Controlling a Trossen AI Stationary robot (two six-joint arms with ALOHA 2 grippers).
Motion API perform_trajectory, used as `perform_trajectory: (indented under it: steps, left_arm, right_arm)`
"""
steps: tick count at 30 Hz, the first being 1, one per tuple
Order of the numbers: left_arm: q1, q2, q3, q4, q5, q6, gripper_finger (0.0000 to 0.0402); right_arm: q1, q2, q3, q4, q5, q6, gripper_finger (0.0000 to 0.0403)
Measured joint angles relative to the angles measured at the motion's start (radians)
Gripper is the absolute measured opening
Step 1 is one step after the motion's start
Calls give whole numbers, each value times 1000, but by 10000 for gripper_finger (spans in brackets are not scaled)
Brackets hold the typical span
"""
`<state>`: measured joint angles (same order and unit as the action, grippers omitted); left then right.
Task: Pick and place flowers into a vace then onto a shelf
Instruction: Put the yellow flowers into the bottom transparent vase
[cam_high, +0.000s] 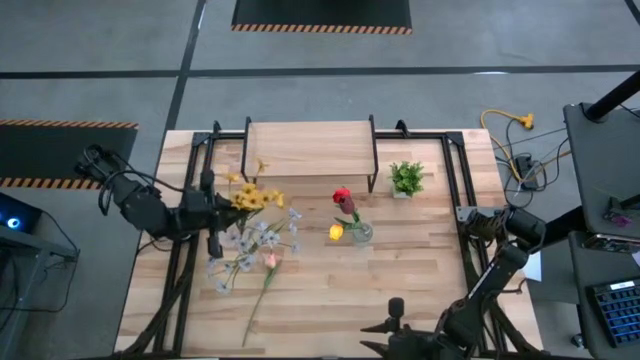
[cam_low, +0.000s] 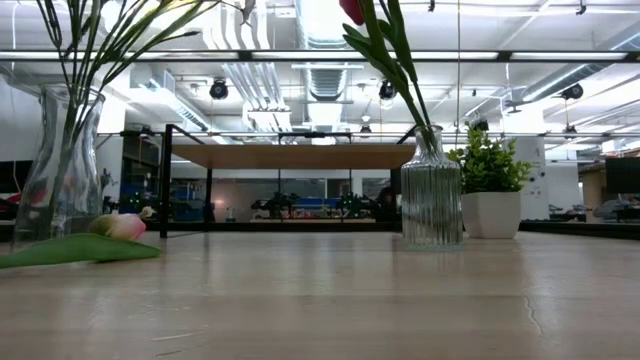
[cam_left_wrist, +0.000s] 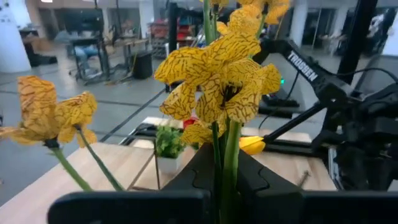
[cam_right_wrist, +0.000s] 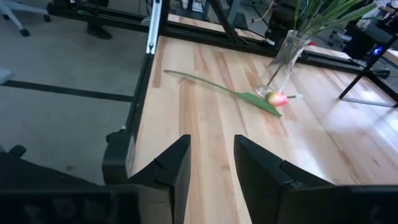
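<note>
My left gripper (cam_high: 222, 207) is over the table's left part, shut on a spray of yellow flowers (cam_high: 255, 198), whose streaked heads (cam_left_wrist: 217, 74) fill the left wrist view. Just nearer stands a clear vase (cam_high: 240, 240) (cam_low: 60, 165) holding white blossoms. A pink tulip (cam_high: 270, 261) (cam_right_wrist: 277, 98) lies flat on the table beside it. A ribbed glass vase (cam_high: 361, 233) (cam_low: 432, 195) at mid-table holds a red tulip (cam_high: 343, 199) and a yellow one. The shelf (cam_high: 310, 150) (cam_low: 295, 157) stands at the far edge. My right gripper (cam_right_wrist: 211, 168) is open, low at the near edge (cam_high: 392, 318). My left gripper pinches the yellow flowers' green stems (cam_left_wrist: 225, 163) between its two fingers, a little below the heads. The fingers (cam_left_wrist: 196, 171) come in about level from the table's left, lying across the stems. The heads stand upright above the fingers, lifted clear of the table.
A small potted plant (cam_high: 406, 178) (cam_low: 490, 185) stands right of the shelf. Black frame rails (cam_high: 190, 250) run along the table's left and right sides. Bare wood (cam_high: 400, 280) lies between the ribbed vase and the near edge.
</note>
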<state>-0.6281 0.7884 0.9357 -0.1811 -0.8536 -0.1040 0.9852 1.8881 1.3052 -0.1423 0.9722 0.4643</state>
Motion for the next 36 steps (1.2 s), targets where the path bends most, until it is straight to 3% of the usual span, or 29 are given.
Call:
perform_trajectory:
  steps: [7, 16, 30, 36]
  left_arm:
    - [0, -114, -176, 192, 66, 21, 1]
    - [0, -177, -383, 404, 139, 176, 1]
    - [0, -173, -488, 409, 149, 174, 4]
    - [0, -185, -497, 384, 148, 152, 58]
  right_arm:
    - [0, 0, 0, 0, 0, 0, 111]
    - [0, 0, 0, 0, 0, 0, 111]
    - [0, 0, 0, 0, -1, 0, 111]
    - [0, 0, 0, 0, -1, 0, 111]
